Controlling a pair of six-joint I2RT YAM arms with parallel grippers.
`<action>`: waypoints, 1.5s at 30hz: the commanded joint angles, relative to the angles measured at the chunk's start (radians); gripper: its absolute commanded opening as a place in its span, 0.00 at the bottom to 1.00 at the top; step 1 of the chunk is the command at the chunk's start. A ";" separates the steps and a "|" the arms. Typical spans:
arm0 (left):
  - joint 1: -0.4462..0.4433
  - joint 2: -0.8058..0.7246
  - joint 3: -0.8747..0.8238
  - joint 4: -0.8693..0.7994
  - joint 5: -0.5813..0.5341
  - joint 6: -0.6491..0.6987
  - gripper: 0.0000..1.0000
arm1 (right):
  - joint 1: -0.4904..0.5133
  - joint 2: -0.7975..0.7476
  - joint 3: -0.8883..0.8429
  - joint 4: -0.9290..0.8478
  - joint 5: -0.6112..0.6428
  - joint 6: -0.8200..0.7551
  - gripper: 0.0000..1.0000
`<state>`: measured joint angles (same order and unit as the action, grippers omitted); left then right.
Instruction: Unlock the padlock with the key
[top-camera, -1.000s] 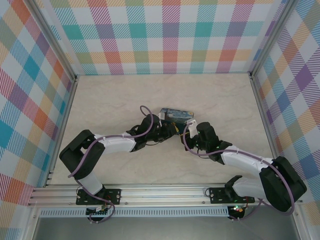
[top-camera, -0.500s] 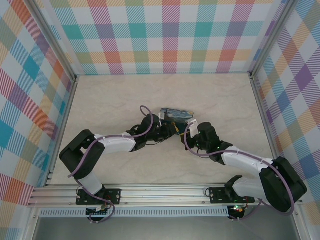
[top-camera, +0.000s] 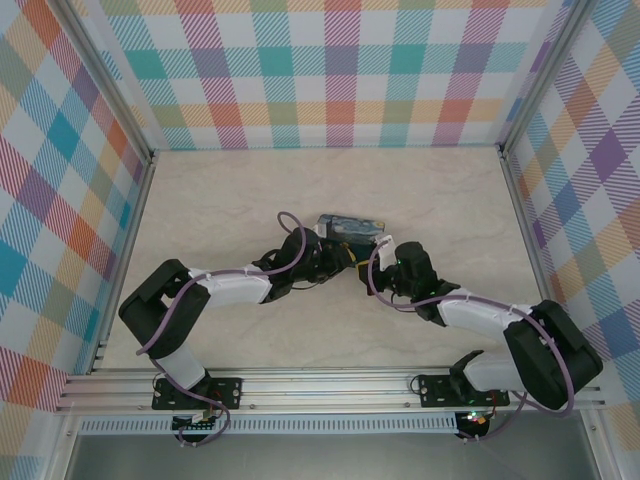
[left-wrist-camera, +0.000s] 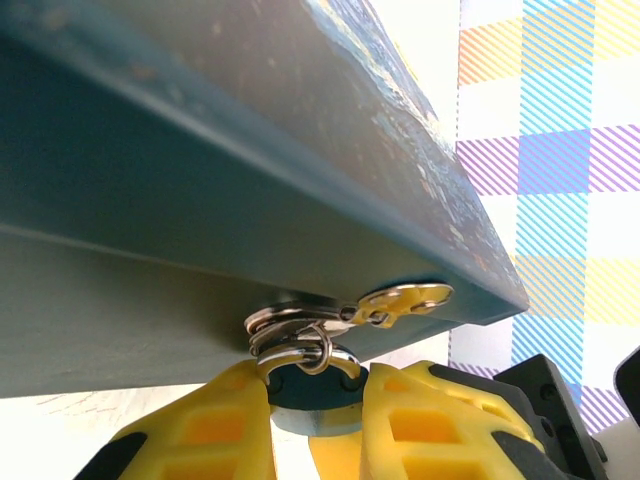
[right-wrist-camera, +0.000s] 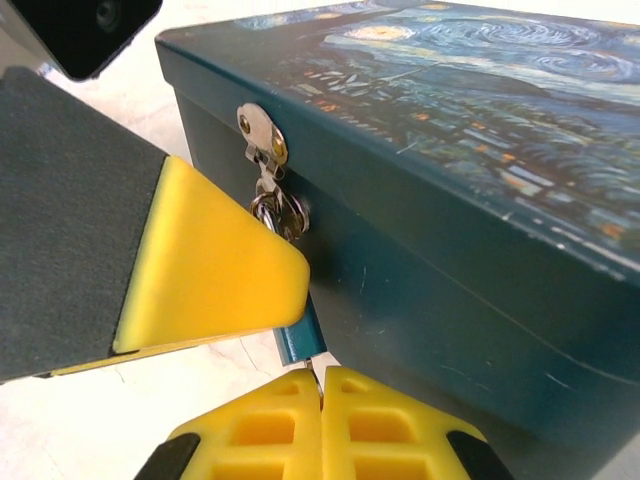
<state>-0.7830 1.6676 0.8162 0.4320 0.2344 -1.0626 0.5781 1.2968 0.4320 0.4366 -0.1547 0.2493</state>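
The padlock (left-wrist-camera: 315, 400) has a small blue body and a silvery shackle (left-wrist-camera: 300, 350), and it hangs from the hasp (left-wrist-camera: 405, 298) on the front of the painted tin (top-camera: 350, 228). My left gripper (left-wrist-camera: 315, 385) is shut on the padlock body, one yellow finger on each side. In the right wrist view the blue padlock (right-wrist-camera: 300, 338) pokes out under the left finger (right-wrist-camera: 210, 270). My right gripper (right-wrist-camera: 322, 382) is shut on the key (right-wrist-camera: 318, 371), a thin metal sliver whose tip meets the padlock's bottom end. Both grippers meet at the tin's near side, left gripper (top-camera: 338, 262) and right gripper (top-camera: 376, 260).
The starry-night tin (right-wrist-camera: 450, 150) stands mid-table with its lid down. The pale tabletop (top-camera: 230, 200) is walled by checked panels on three sides. A metal rail (top-camera: 320, 385) runs along the near edge by the arm bases.
The right arm's forearm and wrist have shifted slightly toward the tin. The left arm and the tin have stayed put, and both grips are unchanged.
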 joint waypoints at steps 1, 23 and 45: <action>-0.022 0.009 0.014 0.056 0.080 -0.031 0.00 | -0.017 0.009 0.015 0.185 -0.026 0.055 0.06; 0.011 0.013 0.000 0.057 0.020 -0.068 0.00 | -0.129 -0.196 -0.115 0.004 -0.280 0.111 0.50; 0.010 0.003 -0.003 0.068 0.028 -0.081 0.00 | -0.136 0.065 -0.058 0.254 -0.293 0.238 0.23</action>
<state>-0.7799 1.6802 0.8139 0.4469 0.2447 -1.1259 0.4461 1.3525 0.3538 0.6418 -0.4286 0.4831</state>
